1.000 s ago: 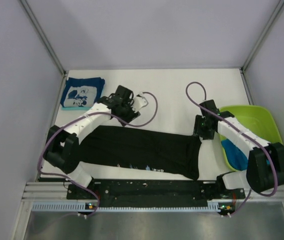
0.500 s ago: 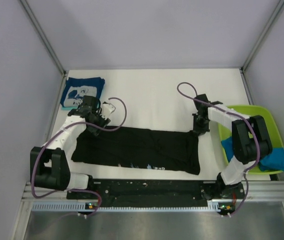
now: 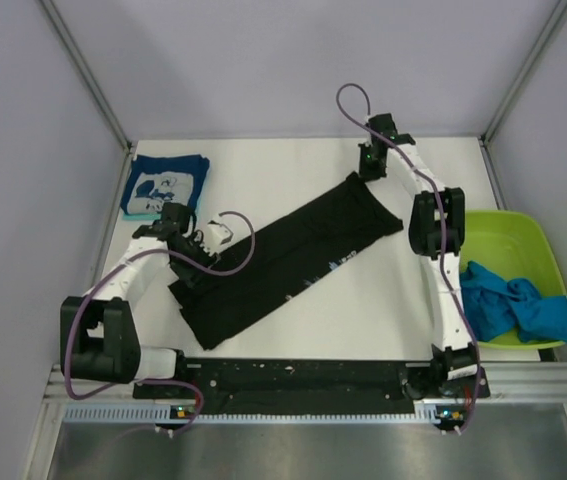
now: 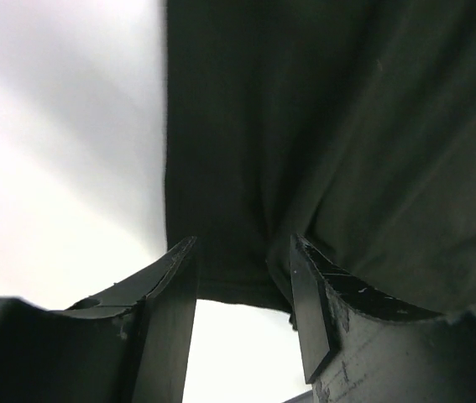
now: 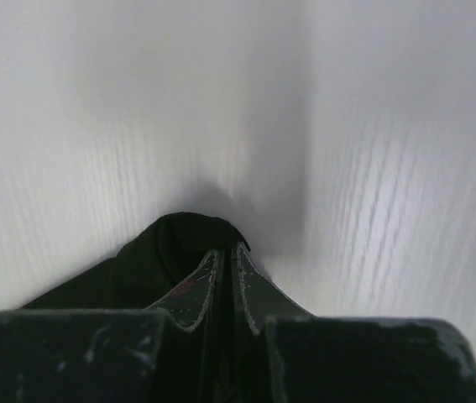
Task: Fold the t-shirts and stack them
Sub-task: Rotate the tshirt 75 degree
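Observation:
A large black t-shirt (image 3: pixel 293 260) lies in a long diagonal band from near left to far right. My right gripper (image 3: pixel 366 168) is at the band's far end, shut on a bunched corner of the black cloth (image 5: pixel 162 252), which wraps its fingertips (image 5: pixel 212 264). My left gripper (image 3: pixel 185 268) is at the shirt's near-left end. Its jaws (image 4: pixel 242 252) stand apart, with the cloth's hem (image 4: pixel 347 126) just past the tips and bare table between the fingers. A folded navy t-shirt (image 3: pixel 163 187) with a white graphic lies at the far left. Bright blue t-shirts (image 3: pixel 513 305) are heaped in the tub.
The lime-green tub (image 3: pixel 503 225) sits at the right edge of the white table (image 3: pixel 293 165). Grey walls close in the table on three sides. Purple cables loop off both wrists, one (image 3: pixel 238 240) over the shirt's left part.
My right gripper shut on the black shirt's right corner and carried it to the far back, swinging the shirt from the near edge into a diagonal. The left gripper shifted down to its left end.

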### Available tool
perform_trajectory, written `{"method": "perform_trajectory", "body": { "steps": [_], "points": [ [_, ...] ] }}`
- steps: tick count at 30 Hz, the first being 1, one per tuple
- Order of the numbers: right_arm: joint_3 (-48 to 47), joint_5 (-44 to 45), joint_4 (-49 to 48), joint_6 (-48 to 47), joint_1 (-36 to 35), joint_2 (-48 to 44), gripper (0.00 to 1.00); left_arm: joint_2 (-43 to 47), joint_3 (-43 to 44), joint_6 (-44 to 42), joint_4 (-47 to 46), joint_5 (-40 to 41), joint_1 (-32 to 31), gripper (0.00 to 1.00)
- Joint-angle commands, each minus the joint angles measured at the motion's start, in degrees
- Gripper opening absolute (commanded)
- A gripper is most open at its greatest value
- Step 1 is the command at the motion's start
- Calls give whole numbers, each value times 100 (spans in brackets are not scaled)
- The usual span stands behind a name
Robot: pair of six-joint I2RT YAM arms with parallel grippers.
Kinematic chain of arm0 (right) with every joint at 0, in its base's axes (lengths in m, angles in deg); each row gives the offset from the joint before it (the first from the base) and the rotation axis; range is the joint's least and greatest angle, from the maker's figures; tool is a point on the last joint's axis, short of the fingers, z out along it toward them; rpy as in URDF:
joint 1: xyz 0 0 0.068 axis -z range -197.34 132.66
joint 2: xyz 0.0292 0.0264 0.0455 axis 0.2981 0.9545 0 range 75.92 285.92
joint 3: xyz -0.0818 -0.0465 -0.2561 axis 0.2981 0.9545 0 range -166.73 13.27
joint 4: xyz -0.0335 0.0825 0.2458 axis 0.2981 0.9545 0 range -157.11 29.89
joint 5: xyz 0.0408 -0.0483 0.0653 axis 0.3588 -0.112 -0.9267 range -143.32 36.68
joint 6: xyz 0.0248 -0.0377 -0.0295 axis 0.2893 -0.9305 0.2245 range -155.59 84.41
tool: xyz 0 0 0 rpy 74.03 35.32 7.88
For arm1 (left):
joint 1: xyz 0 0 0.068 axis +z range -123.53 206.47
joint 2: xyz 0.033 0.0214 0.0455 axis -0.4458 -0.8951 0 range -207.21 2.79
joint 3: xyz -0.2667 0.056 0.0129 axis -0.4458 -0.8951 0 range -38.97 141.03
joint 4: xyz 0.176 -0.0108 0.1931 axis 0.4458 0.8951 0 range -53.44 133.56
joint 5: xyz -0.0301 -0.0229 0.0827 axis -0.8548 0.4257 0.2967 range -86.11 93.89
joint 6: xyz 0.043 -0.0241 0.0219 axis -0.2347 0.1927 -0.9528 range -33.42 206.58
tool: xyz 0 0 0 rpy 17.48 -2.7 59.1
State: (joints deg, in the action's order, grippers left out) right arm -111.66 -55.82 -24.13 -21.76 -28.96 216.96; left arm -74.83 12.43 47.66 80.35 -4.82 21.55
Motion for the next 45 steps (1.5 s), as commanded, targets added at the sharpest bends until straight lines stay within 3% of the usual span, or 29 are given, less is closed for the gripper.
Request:
{"method": "perform_trajectory", "body": {
  "steps": [1,3,6,8,11,18,22,25,28,30,35,37,41,43,45],
  "points": [
    [-1812,-409,158,-21,116,959,5,212,-323,-283,332,-544,-157,52],
    [-2167,-566,-78,111,177,1023,20,318,-419,-353,297,-483,-158,52],
    [-1923,-831,-492,147,256,664,45,406,-543,-502,271,-439,-158,52],
    [-1694,-744,-589,7,256,260,52,467,-657,-590,148,-351,-158,53],
    [-1090,-411,-607,-257,256,-530,55,494,-911,-661,-194,-175,-158,50],
    [2153,733,-616,234,257,-2658,56,617,-1412,-766,-538,-393,-158,23],
    [3253,944,-650,410,274,-2967,56,670,-1597,-863,-521,-535,-184,4],
    [3553,884,-773,454,309,-2810,56,696,-1746,-933,-494,-562,-236,0],
    [3405,725,-783,455,318,-2397,55,792,-1879,-1004,-389,-667,-307,0],
    [3186,620,-774,446,353,-2134,49,906,-1914,-1083,-249,-894,-394,0],
    [2440,120,-748,323,458,-1396,10,908,-2037,-978,-2,-1168,-1131,0],
    [1966,-83,-739,165,476,-1053,2,802,-2002,-767,-81,-888,-1684,0],
    [377,-540,-493,-81,537,-157,0,574,-1634,-653,147,-1282,-2817,1],
    [-590,-690,-300,-47,581,379,1,390,-1405,-556,139,-1405,-3459,8],
    [-1645,-952,-229,67,652,818,9,118,-1142,-494,139,-1589,-4136,20]
  ]
}}
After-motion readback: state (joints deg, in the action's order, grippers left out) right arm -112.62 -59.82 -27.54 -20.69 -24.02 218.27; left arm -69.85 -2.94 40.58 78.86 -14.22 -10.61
